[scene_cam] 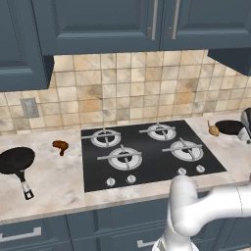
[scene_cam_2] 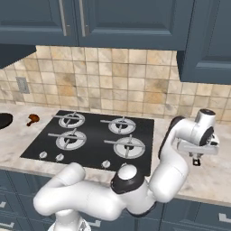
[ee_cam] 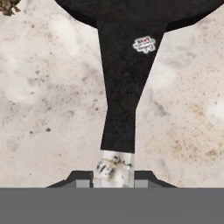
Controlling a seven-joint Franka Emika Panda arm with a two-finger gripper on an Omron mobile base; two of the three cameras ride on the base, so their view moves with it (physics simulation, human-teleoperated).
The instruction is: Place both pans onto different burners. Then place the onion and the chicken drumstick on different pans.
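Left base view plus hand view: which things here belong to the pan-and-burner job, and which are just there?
Job:
- left pan
- right pan, claw shut on its handle
- burners
- onion
- chicken drumstick

Just there:
- wall outlet
- cabinets
- counter

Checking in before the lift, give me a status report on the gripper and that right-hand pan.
Gripper shut on right pan's handle, at its pale tip. Right pan on the counter, onion beside it. Burners bare, nothing blocking.

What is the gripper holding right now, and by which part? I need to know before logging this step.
The gripper is shut on a pan, gripping the pale tip of its handle; the pan rests on the counter.
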